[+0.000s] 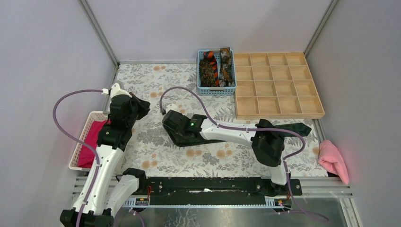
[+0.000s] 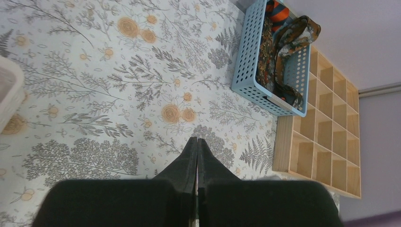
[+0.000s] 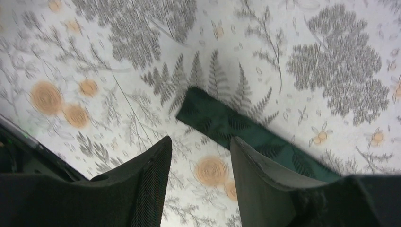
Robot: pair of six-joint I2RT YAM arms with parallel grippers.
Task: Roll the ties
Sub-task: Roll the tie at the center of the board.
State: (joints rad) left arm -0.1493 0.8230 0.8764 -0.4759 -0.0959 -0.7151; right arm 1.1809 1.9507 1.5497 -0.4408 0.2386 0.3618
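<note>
— How is the right pincer (image 3: 201, 142) held?
— It is held low over the tablecloth (image 3: 71, 56), jaws parted to a middling width, with nothing gripped between them. The dark tie (image 3: 222, 120) is laid flat just ahead. Its cut end lies a little beyond the fingertips, and its length runs back under the finger on the right of that view. Whether that finger touches it cannot be told.
— Why would it be set so?
— It may be judged that the end is to be taken up as the start of a roll. A flat, straight strip is wanted for that, and the jaws are placed almost astride the end.
— And the left pincer (image 2: 196, 141)?
— It is pressed fully shut with nothing held. It is poised aside over bare cloth, presumably so that the working space is left free.
— What is found in the containers?
— Ahead of the left pincer and to its right a blue basket (image 2: 250, 61) is seen. It is filled with the other ties (image 2: 283, 52), mottled brown ones and one striped orange and black, all loosely bunched. Beyond it a wooden tray (image 2: 283, 151) of square compartments is placed. No tie is seen in them, so finished rolls are likely meant for it. To the left of that pincer a white basket (image 1: 75, 153) is stood, with a magenta cloth (image 1: 94, 137) in it.
</note>
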